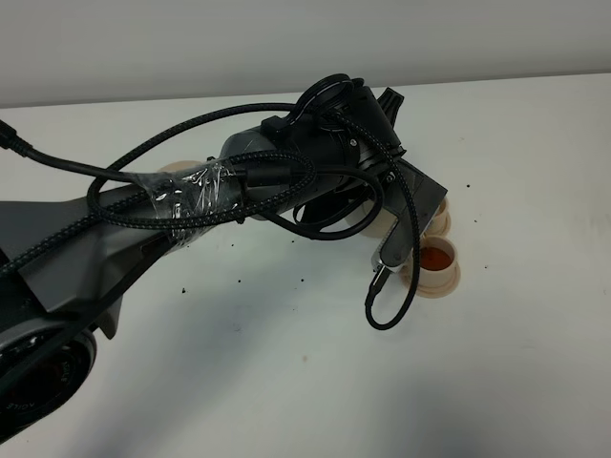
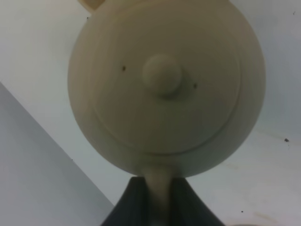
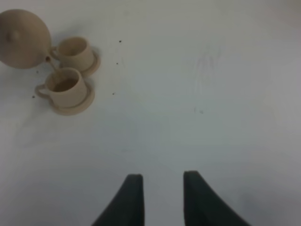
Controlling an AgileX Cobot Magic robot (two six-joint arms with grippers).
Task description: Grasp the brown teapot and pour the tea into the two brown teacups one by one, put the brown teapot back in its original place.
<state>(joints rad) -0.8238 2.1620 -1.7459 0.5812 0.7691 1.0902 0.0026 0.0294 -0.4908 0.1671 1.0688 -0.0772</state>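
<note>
My left gripper (image 2: 159,182) is shut on the loop handle of the brown teapot (image 2: 162,80), seen from above with its knobbed lid. In the exterior view the left arm hides most of the teapot (image 1: 381,225), which hangs tilted beside the two brown teacups. The nearer teacup (image 1: 437,258) stands on its saucer and holds orange tea. Only the rim of the other teacup (image 1: 442,221) shows. In the right wrist view the teapot (image 3: 21,37) leans toward the teacup (image 3: 63,85), with the second teacup (image 3: 75,51) beside it. My right gripper (image 3: 160,197) is open over bare table.
A wider tan saucer (image 1: 175,175) peeks out behind the left arm at the table's left. Black cables (image 1: 391,296) loop down from the left wrist close to the cups. Dark crumbs dot the white table (image 1: 286,363).
</note>
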